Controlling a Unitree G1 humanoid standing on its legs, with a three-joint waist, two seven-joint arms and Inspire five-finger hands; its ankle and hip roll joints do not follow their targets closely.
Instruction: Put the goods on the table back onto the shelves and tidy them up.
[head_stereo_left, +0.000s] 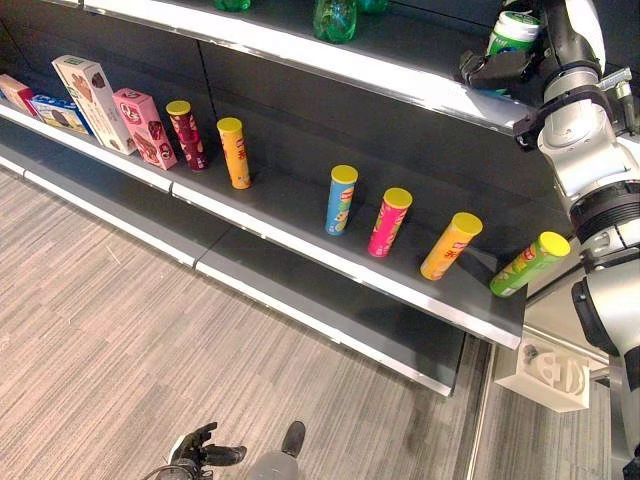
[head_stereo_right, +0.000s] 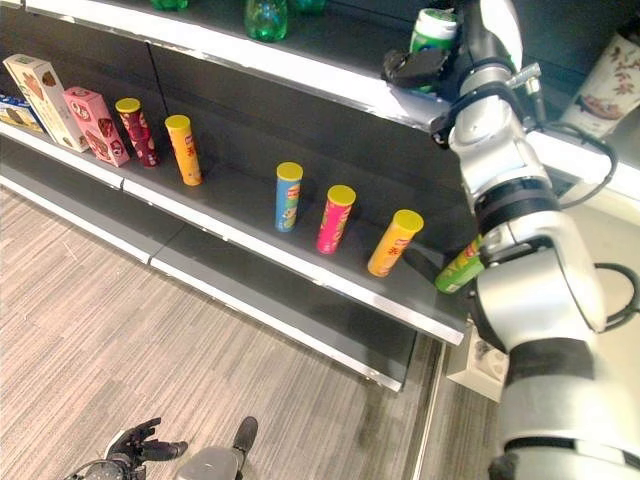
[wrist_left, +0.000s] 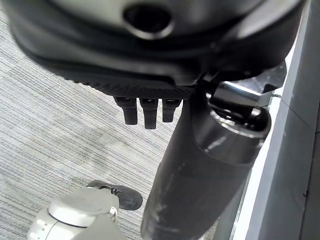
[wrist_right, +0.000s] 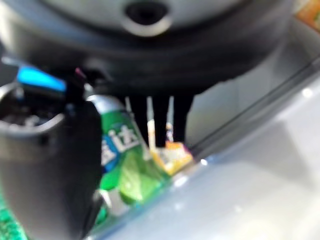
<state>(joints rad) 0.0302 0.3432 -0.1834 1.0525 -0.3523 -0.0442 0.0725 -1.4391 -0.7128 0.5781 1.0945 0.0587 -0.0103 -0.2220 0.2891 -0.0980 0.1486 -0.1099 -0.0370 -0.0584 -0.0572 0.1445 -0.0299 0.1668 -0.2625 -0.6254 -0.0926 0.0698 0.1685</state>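
Right hand (head_stereo_left: 497, 66) raised at the upper shelf (head_stereo_left: 300, 45), thumb and fingers opening beside a green tub (head_stereo_left: 513, 31) with a white lid. Tub upright at the front lip of that shelf, near its right end; contact between tub base and shelf board cannot be told. In the right wrist view, green tub (wrist_right: 120, 160) seen past the fingers (wrist_right: 160, 122), with a small orange packet (wrist_right: 171, 154) just beyond it.

Left hand (head_stereo_left: 200, 450) low over the wooden floor (head_stereo_left: 120, 330), well apart from the shelves, fingers loosely spread, holding nothing.

On the upper shelf, left of the tub: green bottles (head_stereo_left: 335, 18), upright.

On the middle shelf (head_stereo_left: 300, 215), from the right: green can (head_stereo_left: 528, 264), orange can (head_stereo_left: 451, 246), pink can (head_stereo_left: 389, 222), blue can (head_stereo_left: 340, 200), each with a yellow lid, spaced apart. Further left: orange can (head_stereo_left: 234, 153) and dark red can (head_stereo_left: 186, 134), then a pink box (head_stereo_left: 145, 128), a white box (head_stereo_left: 93, 103) and a blue box (head_stereo_left: 55, 113).

Beside the shelf unit's lower right corner: white tray (head_stereo_left: 550, 375).
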